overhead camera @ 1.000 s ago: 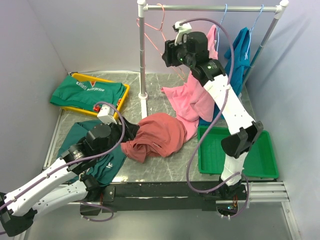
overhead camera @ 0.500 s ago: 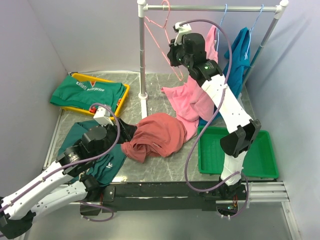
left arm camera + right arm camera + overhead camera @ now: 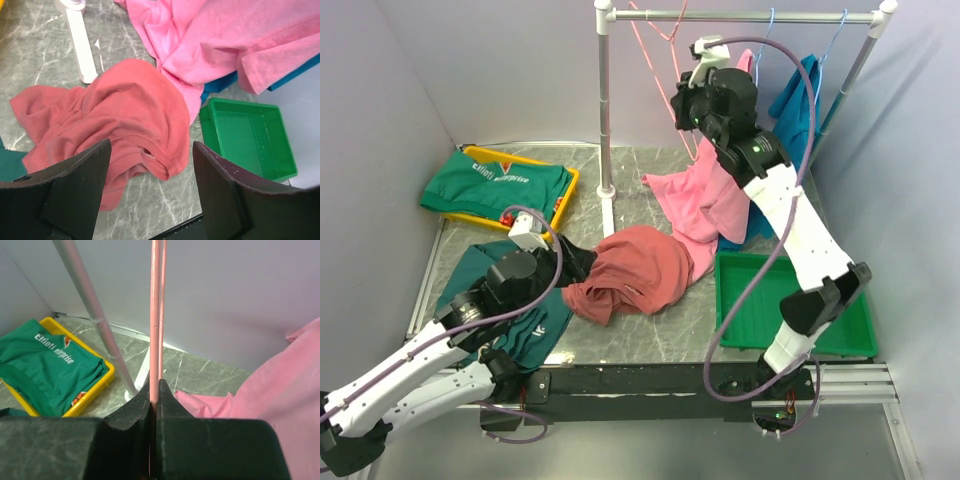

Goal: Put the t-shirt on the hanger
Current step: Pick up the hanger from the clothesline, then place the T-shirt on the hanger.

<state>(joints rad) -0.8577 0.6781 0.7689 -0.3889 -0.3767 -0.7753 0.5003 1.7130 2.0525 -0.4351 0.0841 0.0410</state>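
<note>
1. We'd call this early days. The right gripper (image 3: 154,390) has its fingers pinched shut on the hanger (image 3: 155,315), up by the rail (image 3: 740,16) at the 12 o'clock end of the table (image 3: 650,340).
2. The t-shirt (image 3: 630,272) isn't on it yet. It sits in a crumpled heap mid-table, well apart from the hanger and roughly at its 6 o'clock.
3. The left gripper (image 3: 150,150) has its fingers spread wide with nothing between them. It hovers at the shirt's 9 o'clock edge.
4. So by our guess nearly everything is left: bring hanger and shirt together, feed the wire through the neck, then settle the shoulders.
5. Materials-wise, the hanger is thin, stiff salmon-pink wire bent into a triangle. The t-shirt is soft, matte brick-red cloth full of folds, with a stitched hem showing, so we expect it to be floppy.
6. The table is grey and marble-looking. A hard, glossy green tray (image 3: 760,300) sits at the shirt's 3 o'clock, and a light pink shirt (image 3: 705,200) drapes down at its 1 o'clock, touching it.
</note>
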